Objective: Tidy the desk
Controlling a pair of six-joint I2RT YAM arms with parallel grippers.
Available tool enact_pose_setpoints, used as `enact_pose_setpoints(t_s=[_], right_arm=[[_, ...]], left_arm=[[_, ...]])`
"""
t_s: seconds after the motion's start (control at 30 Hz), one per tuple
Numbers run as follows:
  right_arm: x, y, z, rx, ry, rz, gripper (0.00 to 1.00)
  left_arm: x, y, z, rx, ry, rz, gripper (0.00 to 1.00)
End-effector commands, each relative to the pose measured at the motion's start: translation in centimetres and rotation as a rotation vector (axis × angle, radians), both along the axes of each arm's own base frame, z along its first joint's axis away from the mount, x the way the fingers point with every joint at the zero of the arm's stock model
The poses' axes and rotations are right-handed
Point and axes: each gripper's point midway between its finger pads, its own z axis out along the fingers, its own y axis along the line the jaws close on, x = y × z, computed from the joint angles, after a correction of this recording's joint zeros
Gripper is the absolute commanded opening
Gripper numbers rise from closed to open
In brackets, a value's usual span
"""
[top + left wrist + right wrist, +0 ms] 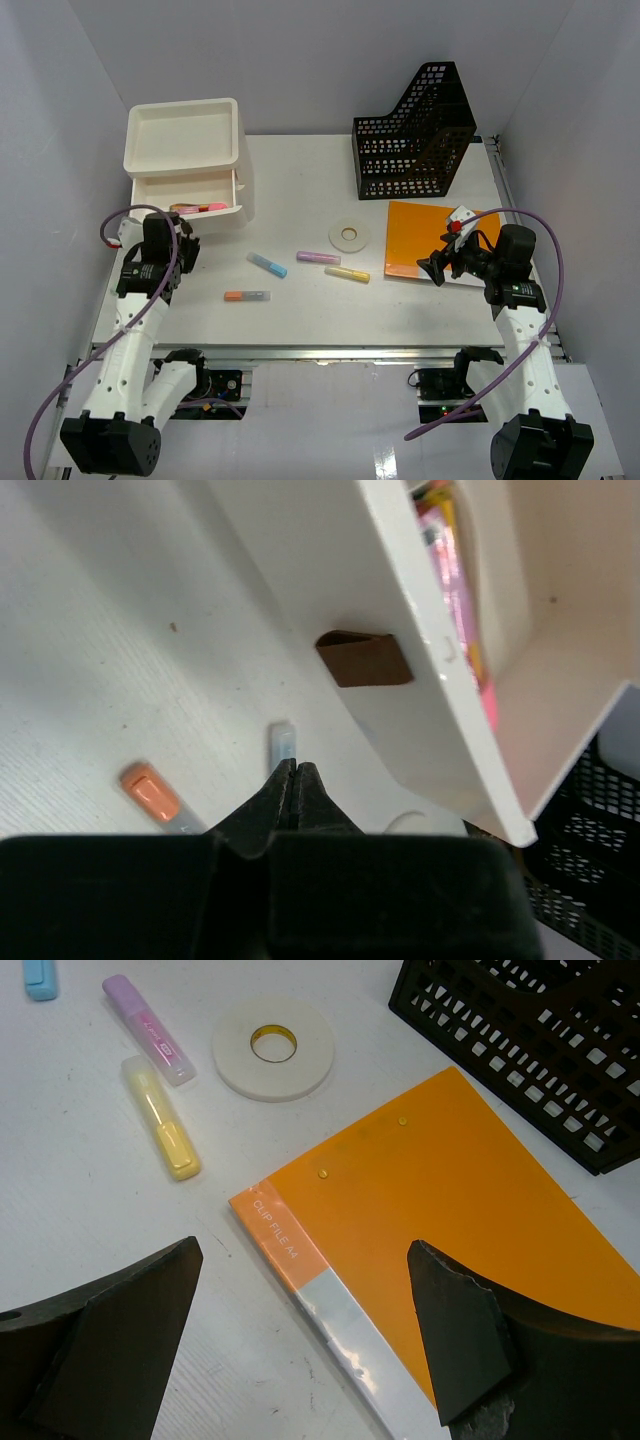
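At the left of the top view, the left gripper point(178, 240) sits just before the open drawer point(215, 217) of the white box point(185, 140). Its jaws are pressed together on nothing.

The step is probably closing that drawer (a judgement only). Keep the shut tips square to the drawer front, beside the brown handle point(365, 658). Push slowly so the box does not slide.

The desk point(300, 190) fills the middle of the frame between white walls. On it, left to right, lie:
- orange marker point(247, 296)
- blue marker point(267, 264)
- purple marker point(318, 257)
- yellow marker point(347, 273)
- tape point(350, 234)
- file point(435, 243)
- black holder point(415, 135), upper right

The right gripper point(437, 268) hovers over the file's near corner, jaws spread wide and empty. For a pickup, come in low at an edge, since a flat file offers little to pinch.

The left wrist view alone shows the handle and, close up, the pink markers point(455, 590) in the drawer. The right wrist view alone shows the file's printed label and two rivets. Only the top view shows both arms together.
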Motion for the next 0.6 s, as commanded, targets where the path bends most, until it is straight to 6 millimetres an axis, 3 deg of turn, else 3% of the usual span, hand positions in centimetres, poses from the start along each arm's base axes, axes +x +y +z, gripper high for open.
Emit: enact_pose_setpoints(t_s=[0.0, 0.1, 0.3, 0.37, 0.5, 0.53, 0.57], right_arm=[[0.0, 0.1, 0.3, 0.009, -0.01, 0.005, 0.9], [0.0, 0.1, 0.3, 0.009, -0.011, 0.005, 0.9], [0.0, 0.0, 0.2, 0.007, -0.01, 0.0, 0.9], [0.1, -0.1, 0.3, 0.005, -0.011, -0.003, 0.9], [0.1, -0.1, 0.2, 0.003, -0.011, -0.006, 0.9], [0.1, -0.1, 0.2, 0.003, -0.01, -0.007, 0.9], [0.1, -0.1, 0.2, 0.002, -0.009, -0.008, 0.9]], left_arm=[[0.6, 0.2, -0.6, -0.023, 0.023, 0.032, 0.0], [1.5, 0.6, -0.9, -0.005, 0.027, 0.041, 0.0], [4.9, 2.0, 0.3, 0.052, 0.01, 0.047, 0.0], [5.9, 3.9, 0.5, 0.064, 0.015, 0.082, 0.0], [8.3, 4.5, 1.0, 0.046, 0.006, 0.061, 0.0], [8.9, 4.7, 1.2, 0.041, 0.001, 0.056, 0.04], [9.4, 4.6, 1.3, 0.035, -0.008, 0.047, 0.17]])
